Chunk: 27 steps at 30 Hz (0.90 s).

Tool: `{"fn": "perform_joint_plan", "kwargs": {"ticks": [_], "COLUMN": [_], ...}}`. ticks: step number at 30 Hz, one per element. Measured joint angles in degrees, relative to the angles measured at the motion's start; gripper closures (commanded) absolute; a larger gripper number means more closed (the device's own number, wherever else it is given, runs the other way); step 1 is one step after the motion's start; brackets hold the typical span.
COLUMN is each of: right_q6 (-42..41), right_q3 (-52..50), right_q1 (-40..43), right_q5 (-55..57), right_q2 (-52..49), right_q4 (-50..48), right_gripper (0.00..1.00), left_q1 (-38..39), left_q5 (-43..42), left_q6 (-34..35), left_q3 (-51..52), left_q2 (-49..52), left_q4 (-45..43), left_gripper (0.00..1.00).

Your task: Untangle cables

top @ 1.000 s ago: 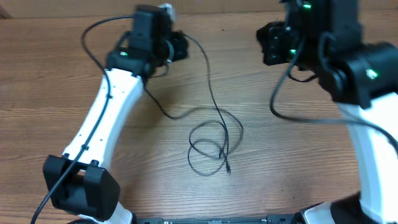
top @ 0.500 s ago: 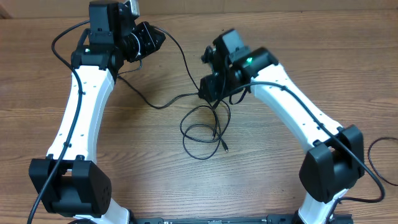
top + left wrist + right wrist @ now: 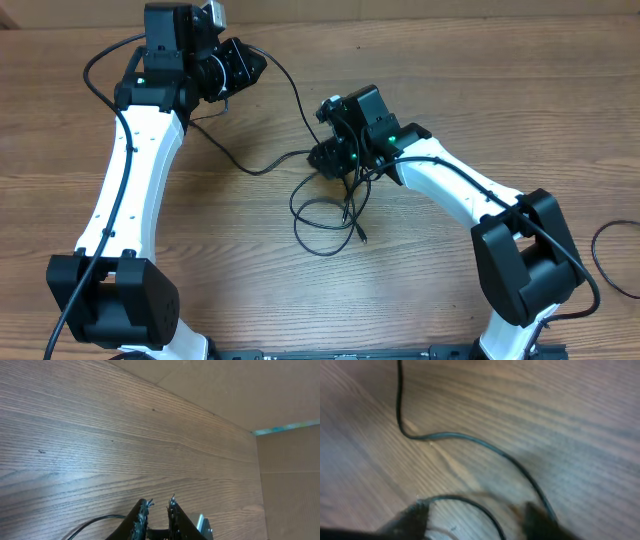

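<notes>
At mid desk the cable is seen coiled (plug free), one strand run up to the left hand, nearly closed, prob. pinching it. Over the loops the right hand is half open and closing, empty. If two strands are grabbed together, the knot could be tightened.

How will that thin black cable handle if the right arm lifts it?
Likely floppy: the cable lies in loose loops, so it would probably sag and trail. Probably light, being so thin. Its plug tip may swing or snag a loop.
</notes>
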<state>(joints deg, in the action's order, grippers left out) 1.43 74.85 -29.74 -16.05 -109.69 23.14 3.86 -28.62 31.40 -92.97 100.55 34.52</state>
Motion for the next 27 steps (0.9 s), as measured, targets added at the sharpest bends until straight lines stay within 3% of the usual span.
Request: {"fn": "perform_joint_plan", "kwargs": {"ticks": [1, 4, 6, 7, 9, 10, 14, 16, 19, 27], "right_q6": [0.4, 0.0, -0.2, -0.5, -1.4, -1.9, -3.8, -4.4, -4.6, -4.7], "right_q3": [0.0, -0.1, -0.2, -0.2, -0.2, 0.2, 7.4, 19.2, 33.4, 54.6], "right_q1": [0.0, 0.0, 0.0, 0.0, 0.0, 0.1, 0.8, 2.5, 4.8, 6.8], "right_q5": [0.0, -0.3, -2.5, -4.4, -8.5, -10.8, -17.8, -19.9, -20.8, -21.7], "right_q2": [-0.1, -0.4, -0.7, -0.7, -0.7, -0.7, -0.7, -0.4, 0.3, 2.9], "right_q4": [-0.2, 2.5, 5.2, 5.8, 7.3, 8.6, 20.5, 29.7, 35.2, 38.4], "right_gripper": [0.78, 0.94, 0.96, 0.96, 0.96, 0.96, 0.96, 0.96, 0.96, 0.96], "left_q1": [0.0, -0.2, -0.5, -0.9, -1.6, -1.9, -2.5, -2.6, -2.6, -0.5], "left_q5": [-0.1, -0.1, -0.1, -0.2, -0.1, 0.0, 2.3, 3.2, 3.5, -0.6], "left_q6": [0.0, 0.0, 0.0, 0.0, -0.3, -0.5, -0.3, -0.3, -0.3, -0.2], "left_q3": [0.0, 0.0, 0.0, 0.0, 0.0, 0.0, -0.1, -0.2, -0.2, -0.2], "left_q2": [0.0, 0.0, 0.0, 0.0, 0.0, 0.0, 0.0, 0.0, -0.1, -0.1], "left_q4": [0.0, 0.0, 0.2, 0.2, 0.2, 0.4, 5.4, 8.3, 11.9, 20.9], "left_gripper": [0.82, 0.82, 0.74, 0.62, 0.09, 0.00, 0.00, 0.00, 0.00, 0.00]}}
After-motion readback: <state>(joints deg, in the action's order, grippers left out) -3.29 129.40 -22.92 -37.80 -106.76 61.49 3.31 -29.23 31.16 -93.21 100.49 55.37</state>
